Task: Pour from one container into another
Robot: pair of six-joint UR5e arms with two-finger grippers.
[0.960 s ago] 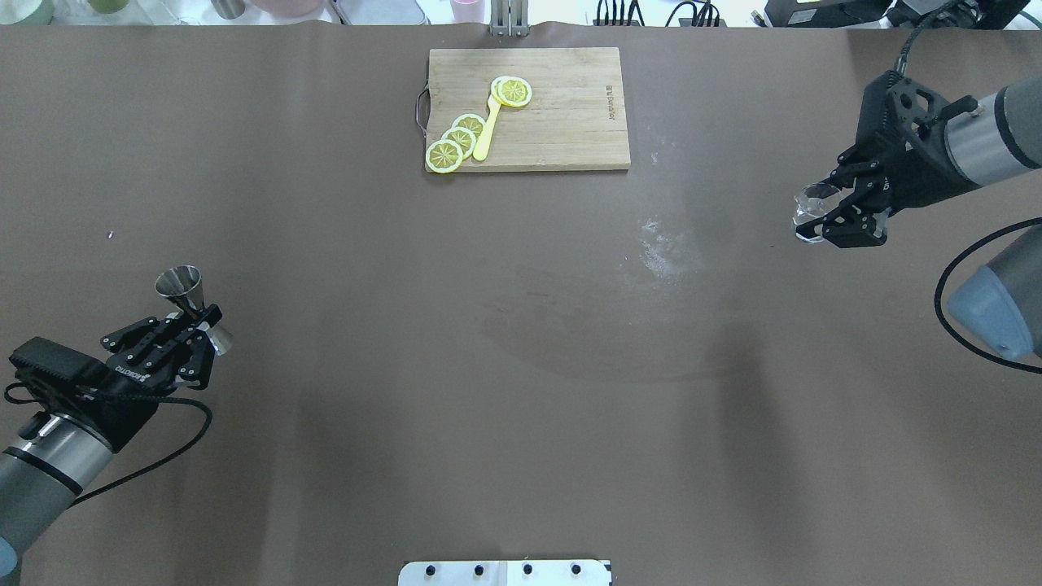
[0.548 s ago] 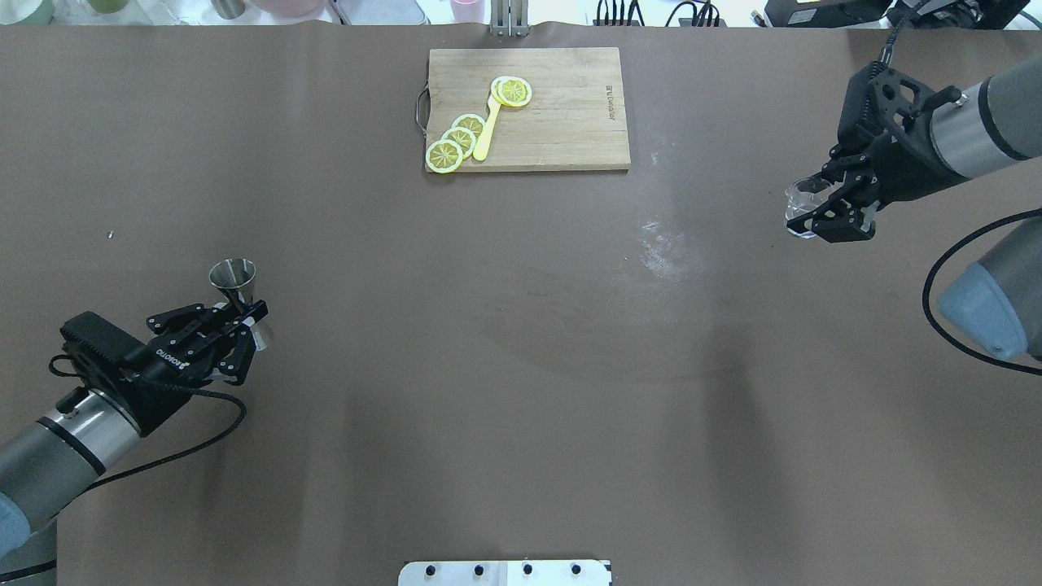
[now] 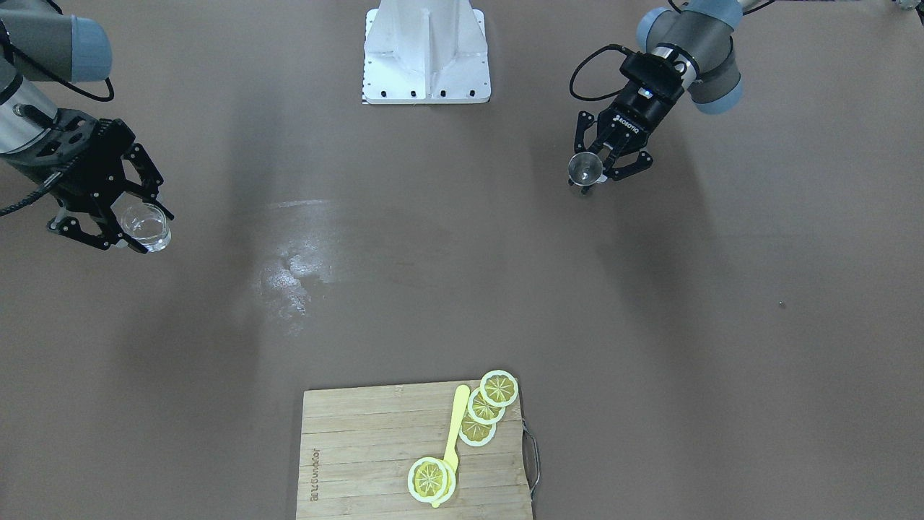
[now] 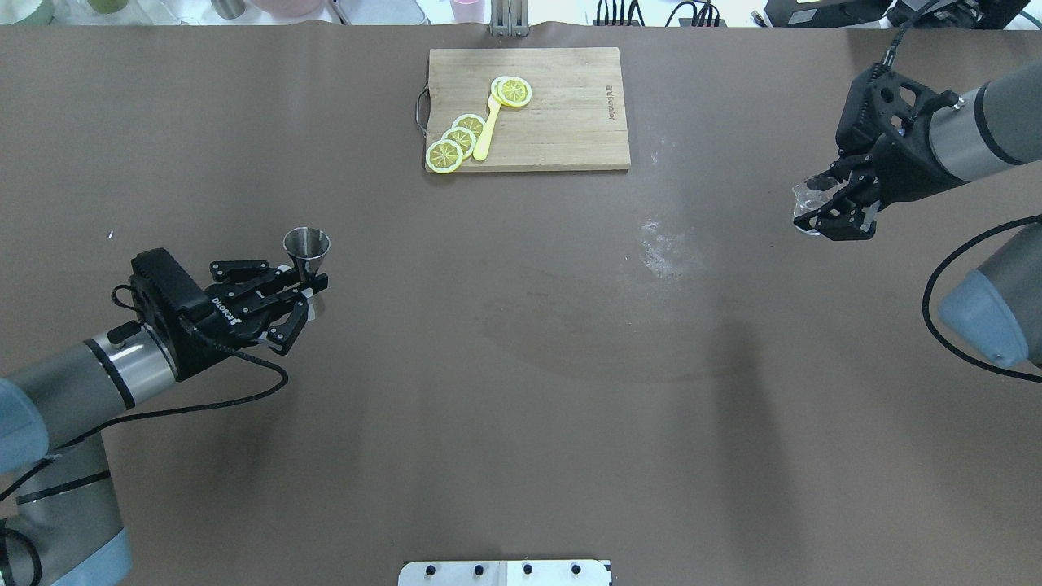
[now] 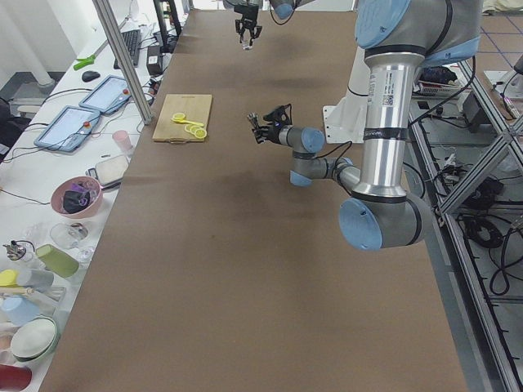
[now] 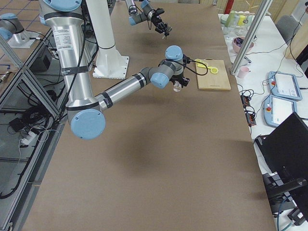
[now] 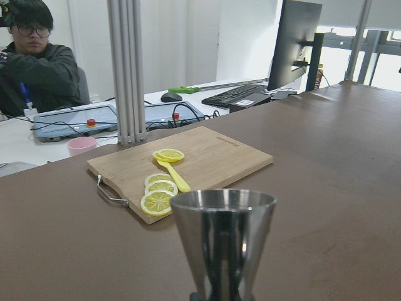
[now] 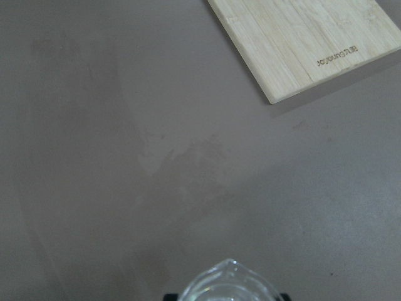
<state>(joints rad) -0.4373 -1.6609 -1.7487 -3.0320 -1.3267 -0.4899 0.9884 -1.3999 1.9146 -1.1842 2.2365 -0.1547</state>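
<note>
A steel jigger (image 4: 307, 244) is held upright above the table's left side, my left gripper (image 4: 312, 295) shut on its narrow waist. It fills the lower middle of the left wrist view as the jigger (image 7: 222, 238). From the front the same jigger (image 3: 585, 170) sits in the left gripper (image 3: 593, 173). A clear glass (image 4: 808, 199) hangs at the far right, with my right gripper (image 4: 814, 210) shut around it. Its rim shows as the glass (image 8: 229, 285) at the bottom of the right wrist view, and as the glass (image 3: 146, 224) from the front.
A wooden cutting board (image 4: 553, 110) with lemon slices (image 4: 456, 138) and a yellow utensil (image 4: 487, 130) lies at the far middle. A pale smear (image 4: 663, 248) marks the brown table cover. A person (image 7: 34, 69) sits beyond the table's far edge.
My left arm has carried the jigger to the right and farther from the robot, toward the table's middle. The right gripper with the glass has barely moved.
</note>
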